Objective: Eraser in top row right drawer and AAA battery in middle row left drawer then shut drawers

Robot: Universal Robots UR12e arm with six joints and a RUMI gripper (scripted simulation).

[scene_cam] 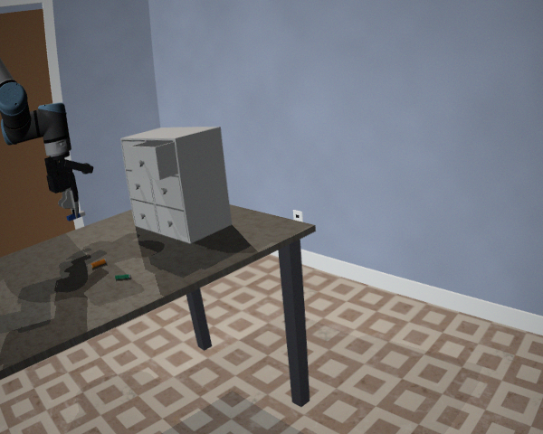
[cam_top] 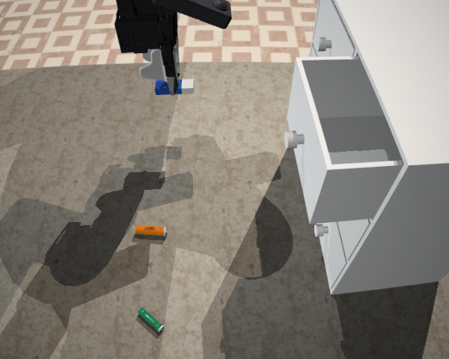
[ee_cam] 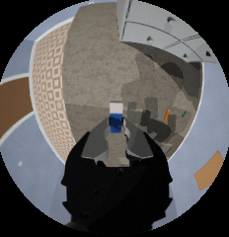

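Observation:
The blue and white eraser (cam_top: 187, 86) (scene_cam: 70, 217) (ee_cam: 115, 108) is between the jaws of my gripper (cam_top: 171, 87) (scene_cam: 75, 214) (ee_cam: 115, 118), which is shut on it. They are above the table, left of the white chest (cam_top: 417, 216) (scene_cam: 206, 186), in the top view. The top row's right drawer (cam_top: 313, 177) (scene_cam: 150, 170) is pulled far out; its visible inside holds nothing. The middle row's left drawer (scene_cam: 145, 179) looks shut. The thinner green battery (cam_top: 150, 319) (scene_cam: 122, 277) (ee_cam: 184, 114), apparently the AAA, lies on the table.
A thicker orange battery (cam_top: 150, 230) (scene_cam: 99, 263) (ee_cam: 167, 115) lies on the table between the green one and my gripper. The open drawer's front and knob (cam_top: 292, 139) jut out toward my side. The other drawers in view look shut. The chest stands upright.

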